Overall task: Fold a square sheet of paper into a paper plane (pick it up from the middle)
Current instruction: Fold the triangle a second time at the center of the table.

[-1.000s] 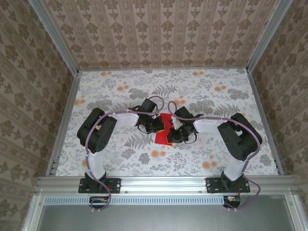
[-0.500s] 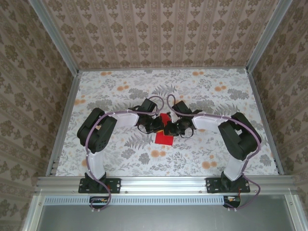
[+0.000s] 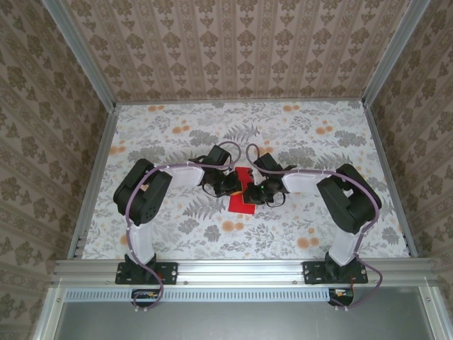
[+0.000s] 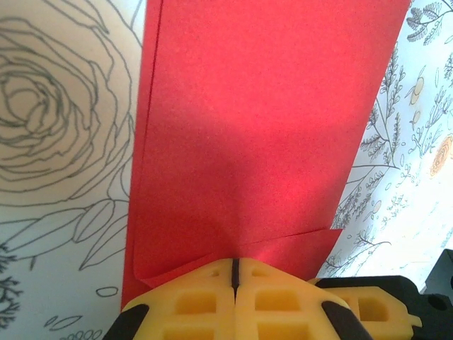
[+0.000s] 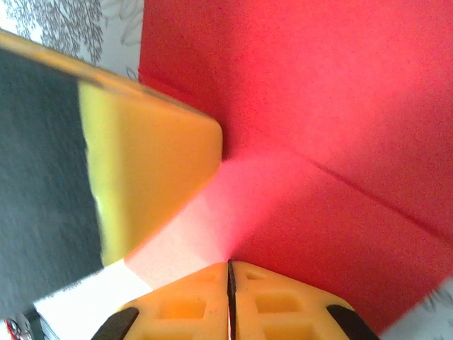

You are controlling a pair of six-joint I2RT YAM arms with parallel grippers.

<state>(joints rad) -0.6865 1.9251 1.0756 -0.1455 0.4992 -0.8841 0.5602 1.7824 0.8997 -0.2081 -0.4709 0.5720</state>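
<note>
Running near to far: folded red paper (image 3: 240, 204).

Colours: square sheet of paper (image 3: 241, 205) plain bright red, matte (darker where shadowed); tabletop (image 3: 177, 134) white with grey foliage and orange blossoms. Beige-brown floral damask in stripes on the walls (image 3: 233, 49). Yellow on left fingers (image 4: 191, 304) and right fingers (image 5: 276, 304); arms (image 3: 145, 191) black with white links.
</note>
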